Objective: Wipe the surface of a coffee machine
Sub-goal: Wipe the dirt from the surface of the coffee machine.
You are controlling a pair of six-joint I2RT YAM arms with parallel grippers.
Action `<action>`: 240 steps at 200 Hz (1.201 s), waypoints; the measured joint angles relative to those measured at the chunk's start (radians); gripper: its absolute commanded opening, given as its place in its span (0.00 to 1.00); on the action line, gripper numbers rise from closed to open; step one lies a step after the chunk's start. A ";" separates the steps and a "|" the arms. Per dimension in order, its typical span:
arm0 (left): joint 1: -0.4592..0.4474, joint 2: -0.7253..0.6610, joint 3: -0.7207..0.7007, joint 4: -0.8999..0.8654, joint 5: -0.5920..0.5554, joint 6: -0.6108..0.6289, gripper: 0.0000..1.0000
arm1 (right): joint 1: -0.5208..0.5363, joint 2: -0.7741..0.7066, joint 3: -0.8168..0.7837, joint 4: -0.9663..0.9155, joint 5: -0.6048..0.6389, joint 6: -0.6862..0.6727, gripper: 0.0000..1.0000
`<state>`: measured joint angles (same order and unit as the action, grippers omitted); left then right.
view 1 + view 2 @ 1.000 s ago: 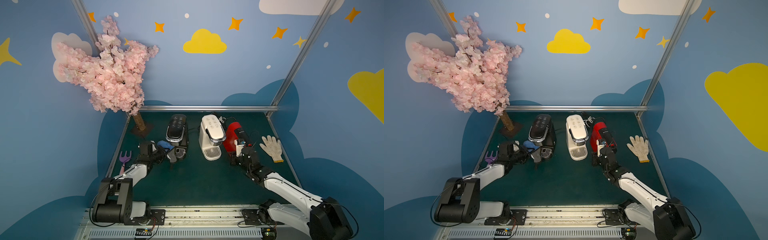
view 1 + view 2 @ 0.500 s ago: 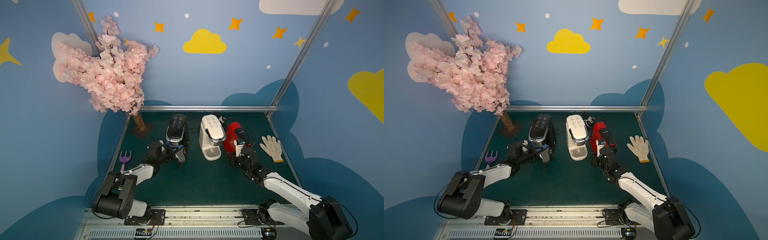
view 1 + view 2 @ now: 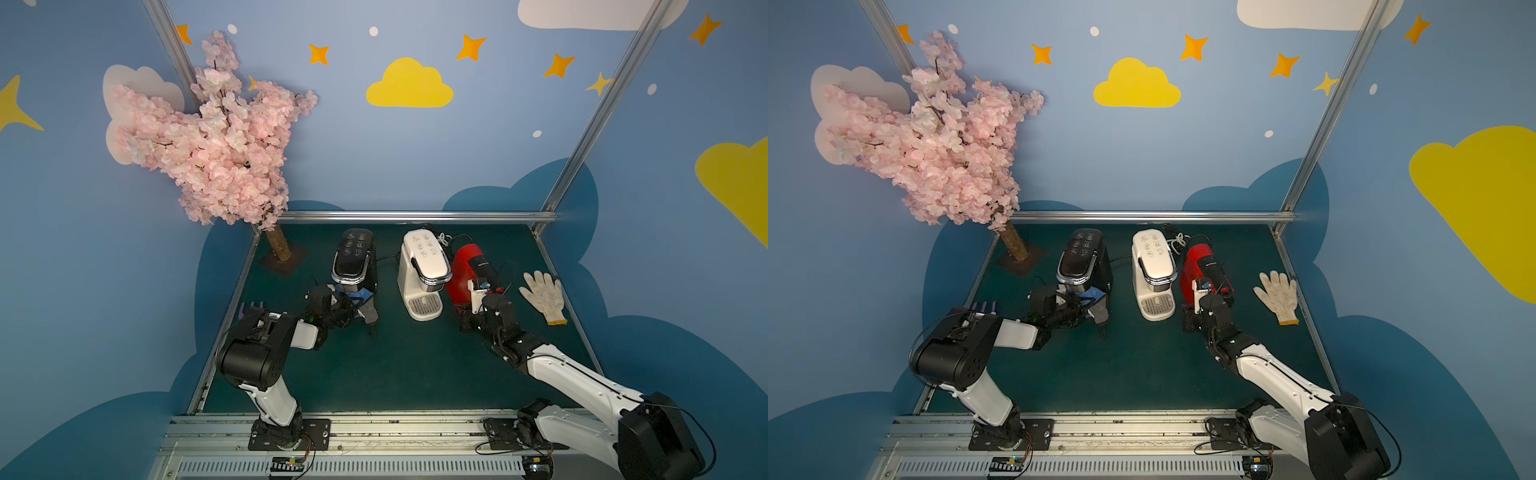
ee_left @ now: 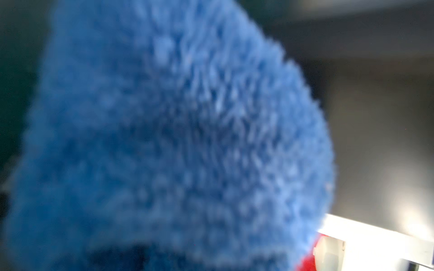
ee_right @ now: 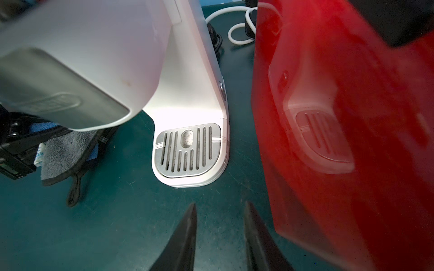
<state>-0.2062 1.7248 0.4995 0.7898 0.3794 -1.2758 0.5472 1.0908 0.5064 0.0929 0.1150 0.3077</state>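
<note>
Two claws, but only my left claw (image 3: 352, 308) has moved. A second ago it was already at the front left of the black machine. Since then it has swung inward, clenched on the blue-and-grey cloth (image 3: 365, 305), which now hangs right in front of the black machine (image 3: 353, 257), under its head; whether it touches, I cannot tell. The coffee machine (image 3: 424, 266) I am meant to wipe is the black one; the cream-white one stands between the black machine and the red machine (image 3: 463, 270), well apart from the cloth. My right claw (image 5: 219, 206) has not budged: it sits low beside the red machine, jaws partly apart with nothing between them, facing the drip grille (image 5: 187, 150). I judge the cloth fetched and the wiping under way; I should keep wiping the black machine with it.
</note>
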 measured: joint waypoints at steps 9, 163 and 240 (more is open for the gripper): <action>0.011 0.010 -0.006 0.023 0.013 0.000 0.03 | 0.000 0.000 0.000 0.000 0.000 0.000 0.35; 0.193 -0.272 -0.049 -0.343 -0.053 0.216 0.03 | 0.000 0.026 0.000 0.000 0.001 0.003 0.35; 0.127 -0.442 -0.047 -0.463 -0.069 0.178 0.03 | 0.000 0.026 0.000 0.000 0.000 0.007 0.35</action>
<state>-0.0795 1.2827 0.4522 0.3267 0.3107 -1.0977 0.5472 1.1164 0.5064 0.0933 0.1154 0.3149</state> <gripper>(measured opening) 0.111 0.346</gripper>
